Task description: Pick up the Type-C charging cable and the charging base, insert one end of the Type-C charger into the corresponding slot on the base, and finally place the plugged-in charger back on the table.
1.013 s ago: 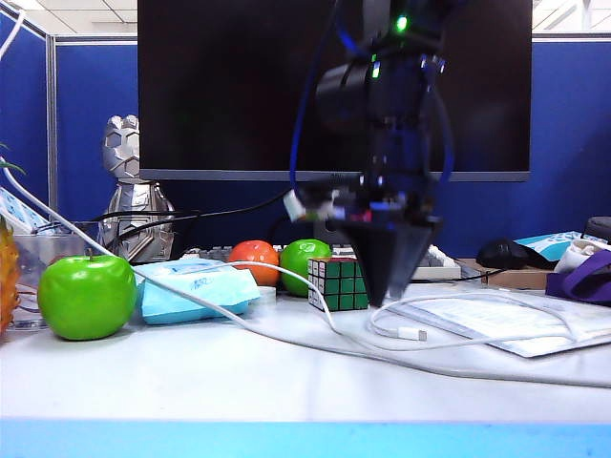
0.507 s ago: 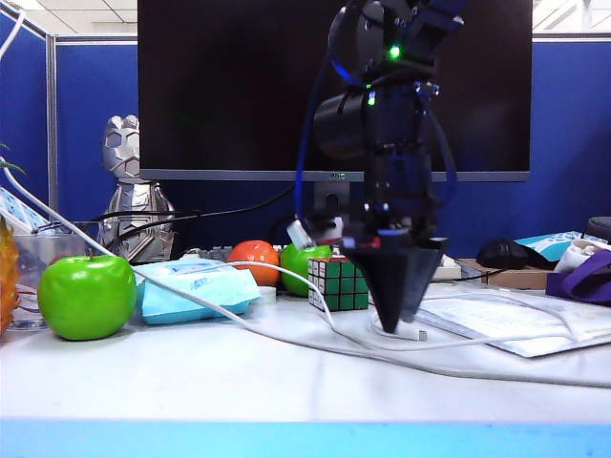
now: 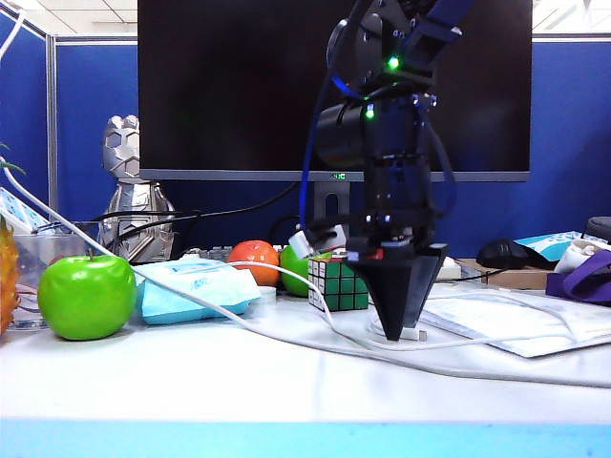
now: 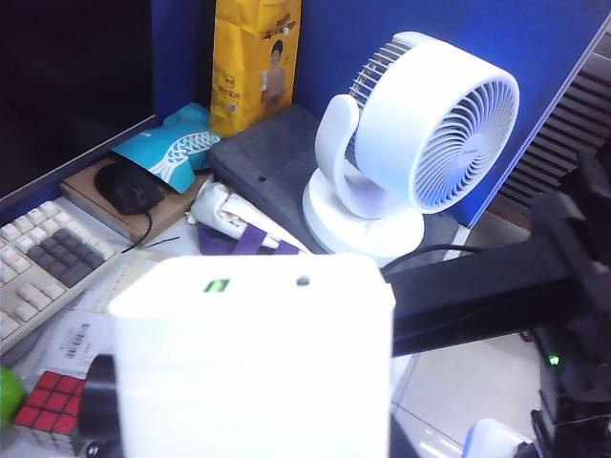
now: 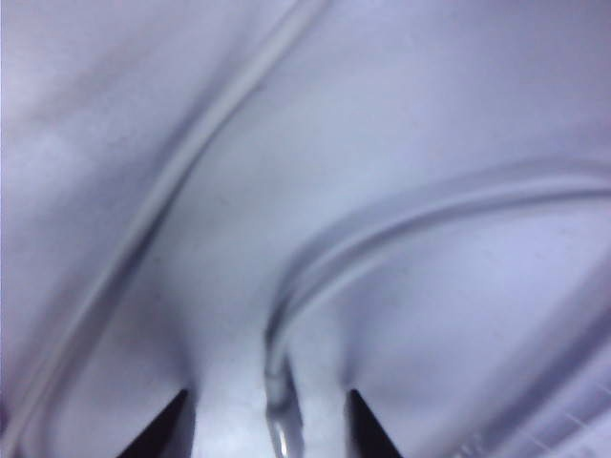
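Exterior view: right gripper [image 3: 398,334] points straight down with its black tips at the table [image 3: 191,382], bare desk in front toward the light blue edge. Its fingers [image 5: 172,420] stand apart, straddling the thin glossy Type-C charging cable [image 5: 282,401]. Left gripper is hidden behind the smooth white charging base [image 4: 250,367]; whether its fingers are apart or together cannot be told.

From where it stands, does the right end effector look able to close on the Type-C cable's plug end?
Probably yes. The right end effector is down at the table, open, with the Type-C charging cable plug end lying between its fingertips and nothing blocking it.
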